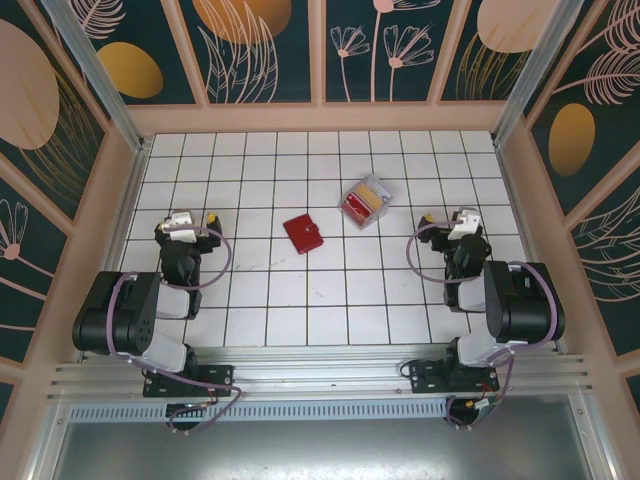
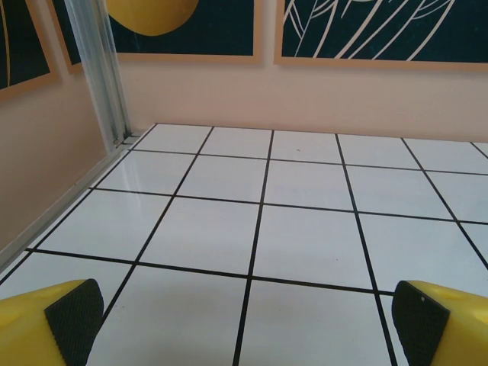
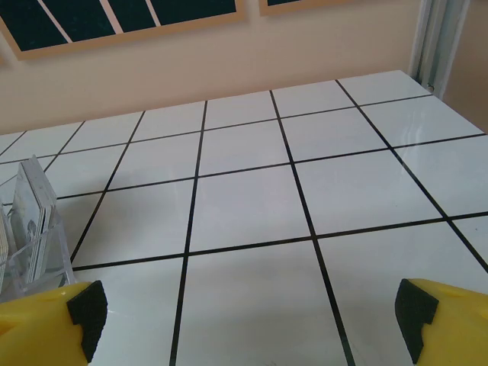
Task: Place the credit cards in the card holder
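Observation:
The card holder [image 1: 303,234], a small red wallet, lies folded on the white tiles near the table's middle. Right of it and farther back, the credit cards [image 1: 361,203], red and yellow, stand in a clear plastic box [image 1: 377,191]. My left gripper [image 1: 190,219] is raised at the left, well clear of the wallet. In the left wrist view it [image 2: 245,328] is open, with bare tile between its yellow fingers [image 2: 72,316]. My right gripper [image 1: 448,219] sits at the right, also open [image 3: 250,324]. The clear box [image 3: 30,229] stands just left of its left finger.
Peach walls with floral panels enclose the tiled table [image 1: 330,300] on three sides, and aluminium posts [image 2: 99,69] stand in the back corners. Open tiles lie between the two arms and in front of each gripper.

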